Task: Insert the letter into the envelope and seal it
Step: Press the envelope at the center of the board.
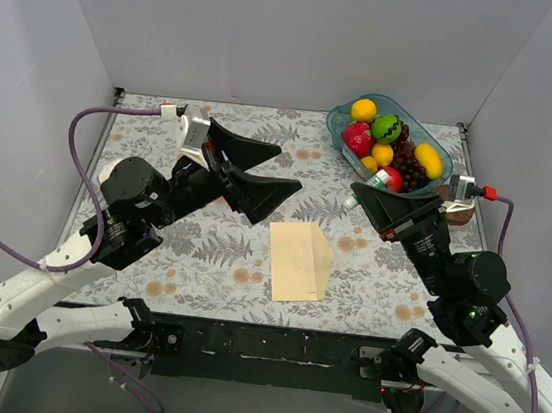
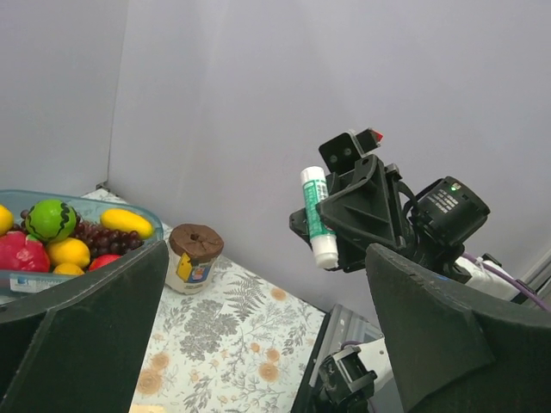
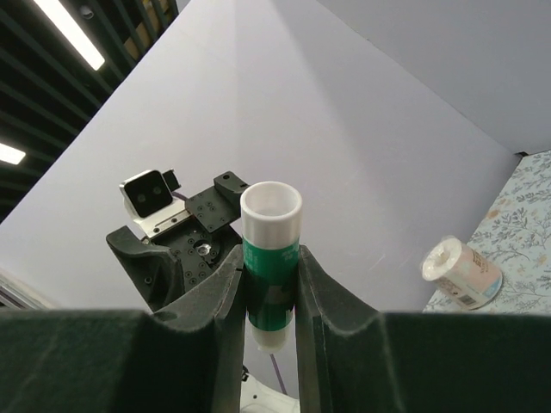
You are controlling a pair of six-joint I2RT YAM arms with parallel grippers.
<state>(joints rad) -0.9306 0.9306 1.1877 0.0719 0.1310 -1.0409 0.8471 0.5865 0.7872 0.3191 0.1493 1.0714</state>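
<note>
The pale cream envelope (image 1: 299,261) lies flat on the flowered table, in the middle near the front edge, with a fold along its right side. No part of the letter shows. My left gripper (image 1: 289,168) hangs open and empty above the table, left of and behind the envelope; its dark fingers (image 2: 448,327) frame the left wrist view. My right gripper (image 1: 373,193) is shut on a green-and-white glue stick (image 3: 271,258), held off the table to the right of the envelope. The left wrist view also shows that glue stick (image 2: 317,215), white cap down.
A blue bowl (image 1: 444,167) of fruit stands at the back right. A small jar with a brown lid (image 2: 195,256) sits beside it, near the right wall. Grey walls close in the table on three sides.
</note>
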